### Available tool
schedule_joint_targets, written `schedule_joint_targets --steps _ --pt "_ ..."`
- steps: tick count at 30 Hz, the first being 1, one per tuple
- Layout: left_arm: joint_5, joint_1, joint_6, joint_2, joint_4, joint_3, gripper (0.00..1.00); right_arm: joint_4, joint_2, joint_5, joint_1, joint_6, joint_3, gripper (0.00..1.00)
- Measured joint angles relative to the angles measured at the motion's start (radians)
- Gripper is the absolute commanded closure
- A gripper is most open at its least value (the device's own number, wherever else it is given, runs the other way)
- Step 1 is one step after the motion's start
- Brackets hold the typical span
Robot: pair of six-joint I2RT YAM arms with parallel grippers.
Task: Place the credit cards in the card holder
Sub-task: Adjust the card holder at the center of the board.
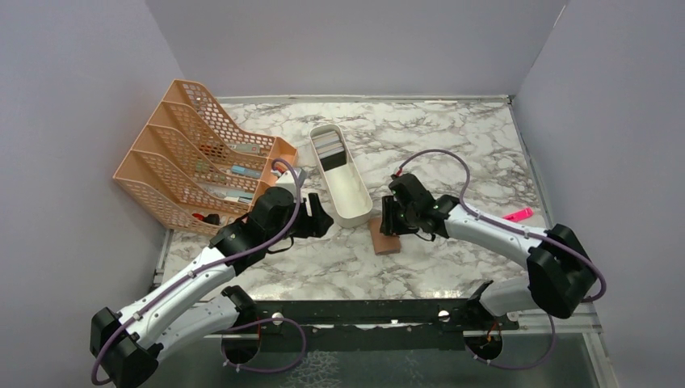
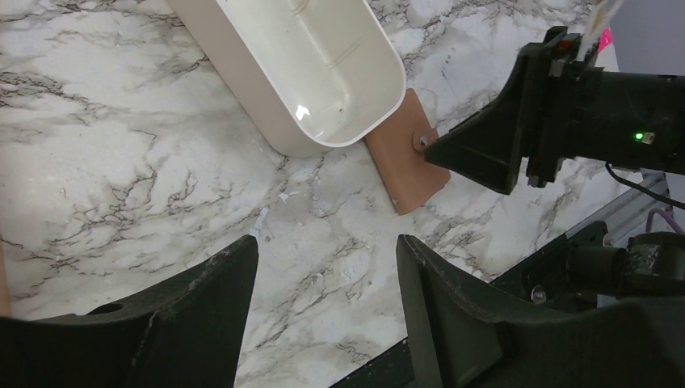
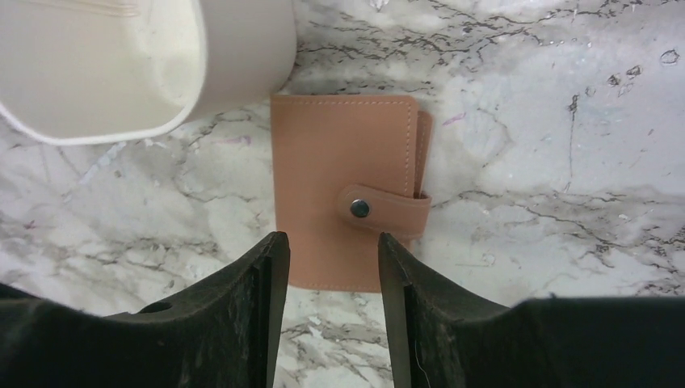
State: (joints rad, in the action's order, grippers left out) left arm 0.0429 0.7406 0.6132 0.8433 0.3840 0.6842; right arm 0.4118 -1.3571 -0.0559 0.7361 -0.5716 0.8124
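Observation:
The tan card holder (image 3: 339, 162) lies closed and snapped flat on the marble table, against the near end of the white oblong tray (image 1: 355, 212); it also shows in the top view (image 1: 385, 240) and the left wrist view (image 2: 408, 174). My right gripper (image 3: 333, 242) is open and empty, hovering just over the holder's near edge. My left gripper (image 2: 323, 250) is open and empty over bare marble left of the tray's near end. The credit cards (image 1: 329, 149), grey and dark, stand in the far end of the tray.
An orange mesh file rack (image 1: 194, 158) with small items stands at the left, close behind my left arm. A pink highlighter (image 1: 519, 215) lies at the right table edge. Grey walls enclose the table on three sides.

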Motion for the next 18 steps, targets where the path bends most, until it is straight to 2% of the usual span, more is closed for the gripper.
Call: schedule_joint_targets --steps 9,12,18 --pt "0.003 0.000 0.000 -0.013 0.000 -0.001 0.34 -0.017 -0.138 -0.061 0.000 0.037 0.016 0.54" --pt "0.005 0.000 0.000 -0.013 0.000 -0.002 0.34 -0.032 -0.159 -0.068 0.000 0.050 0.016 0.65" --pt "0.010 0.000 0.000 -0.013 0.000 -0.002 0.34 -0.054 -0.163 -0.082 0.001 0.063 0.015 0.95"
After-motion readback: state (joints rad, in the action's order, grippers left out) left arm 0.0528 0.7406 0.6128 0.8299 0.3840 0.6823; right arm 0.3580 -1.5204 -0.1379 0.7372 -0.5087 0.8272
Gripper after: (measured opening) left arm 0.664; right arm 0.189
